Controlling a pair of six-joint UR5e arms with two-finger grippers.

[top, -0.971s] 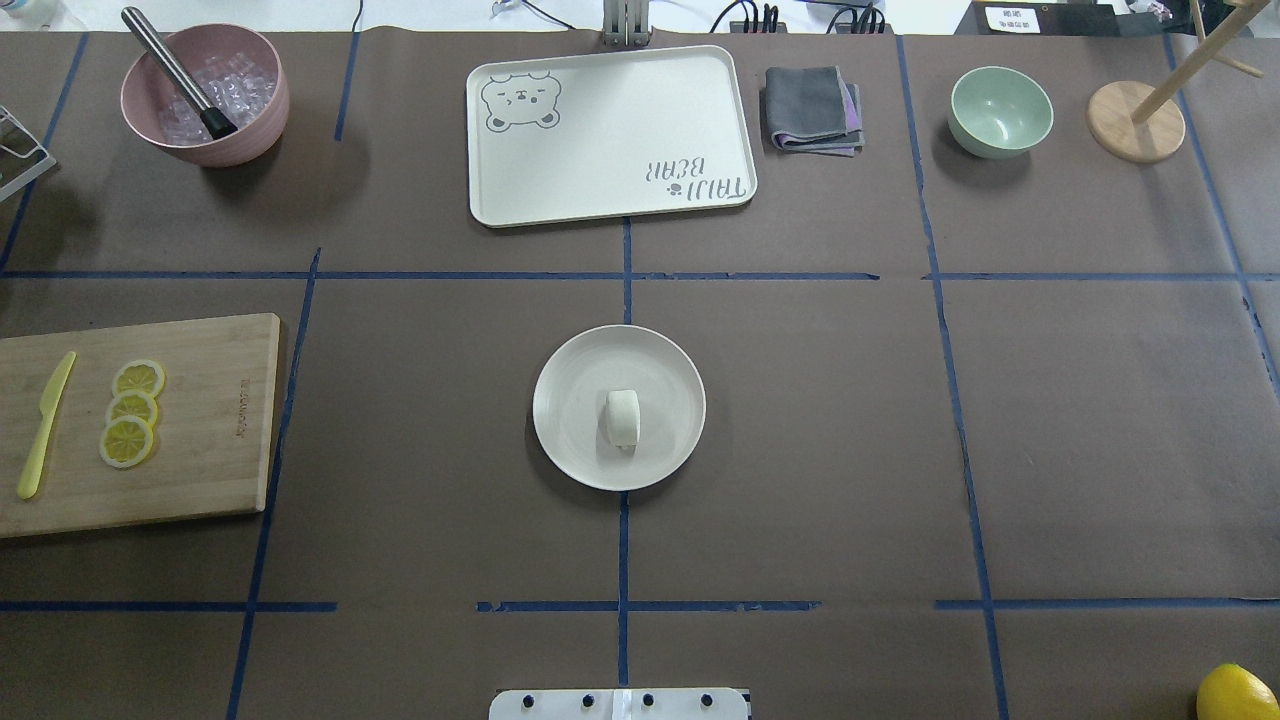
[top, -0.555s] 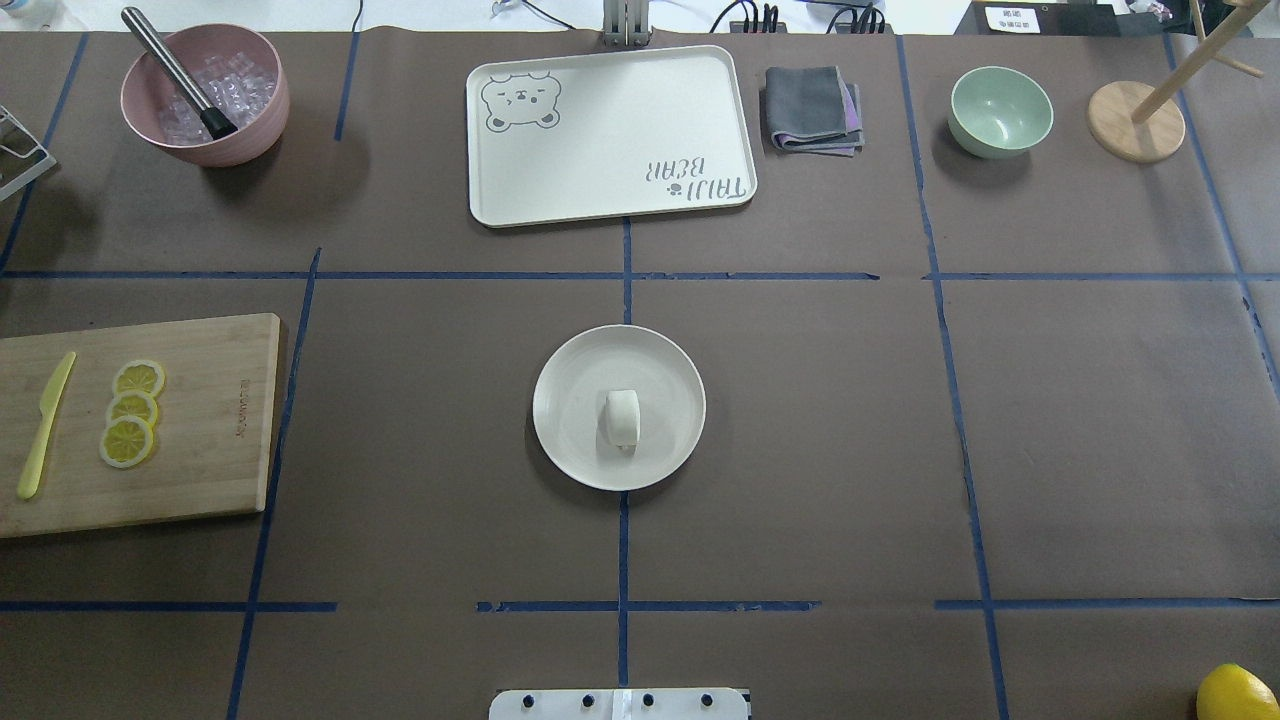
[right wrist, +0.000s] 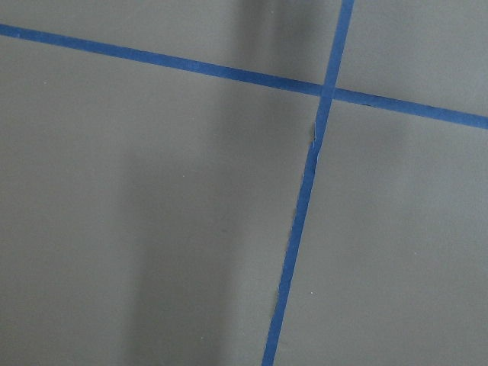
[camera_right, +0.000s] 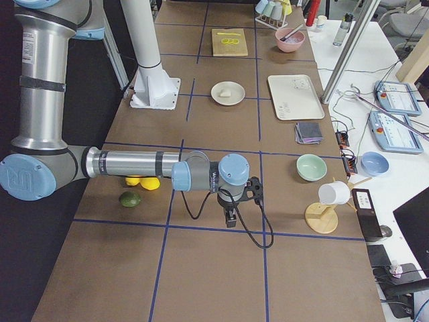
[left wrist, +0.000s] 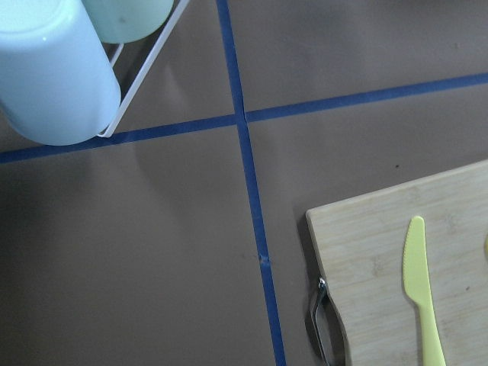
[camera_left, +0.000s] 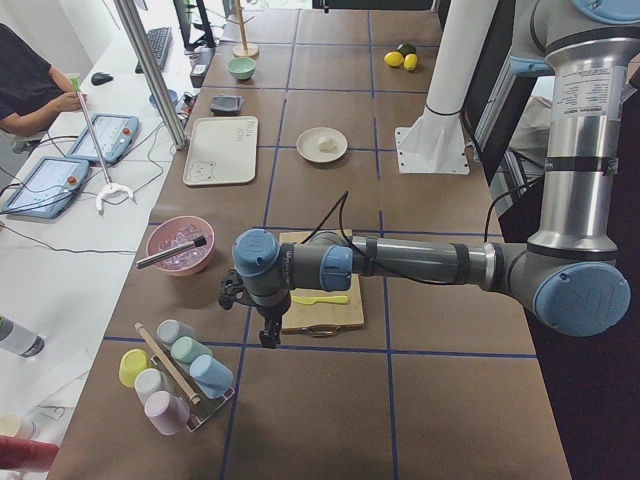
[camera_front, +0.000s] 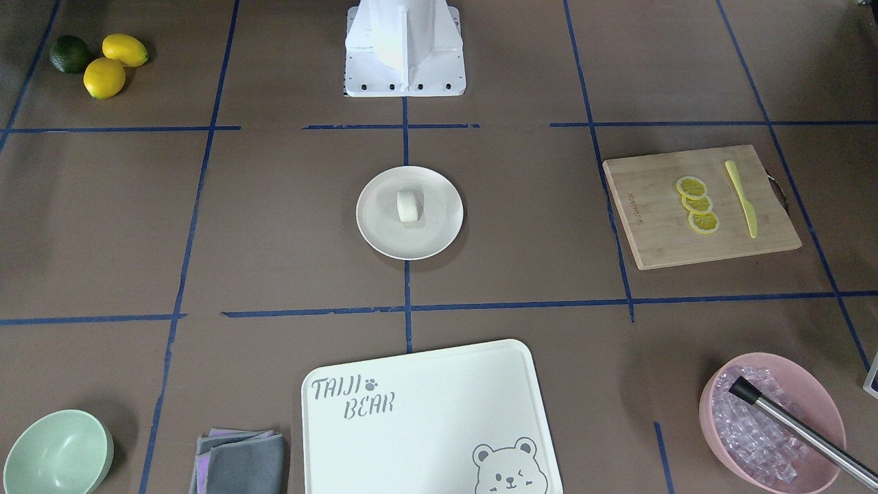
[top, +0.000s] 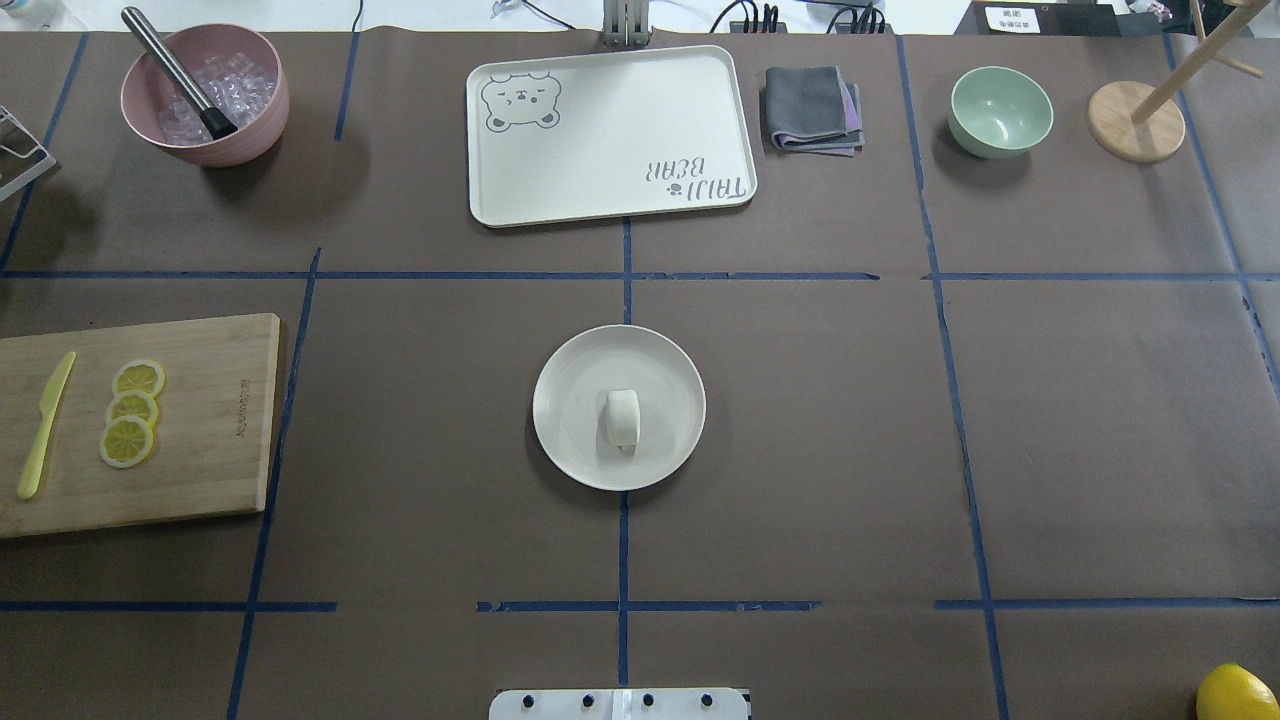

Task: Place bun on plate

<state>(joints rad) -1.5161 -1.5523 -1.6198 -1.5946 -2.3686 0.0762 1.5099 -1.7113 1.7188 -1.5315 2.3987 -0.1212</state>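
While bun [top: 622,418] rests on plate [top: 565,400], tray [top: 610,140] reads TAIJI BEAR

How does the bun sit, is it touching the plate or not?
Touching. The overhead view shows the bun lying on the plate, inside its rim, with nothing holding it up.

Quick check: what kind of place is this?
Probably a robotics lab bench staged as a kitchen: a blue tape grid on the table, teach pendants beside it, and food props like the bun on the plate.
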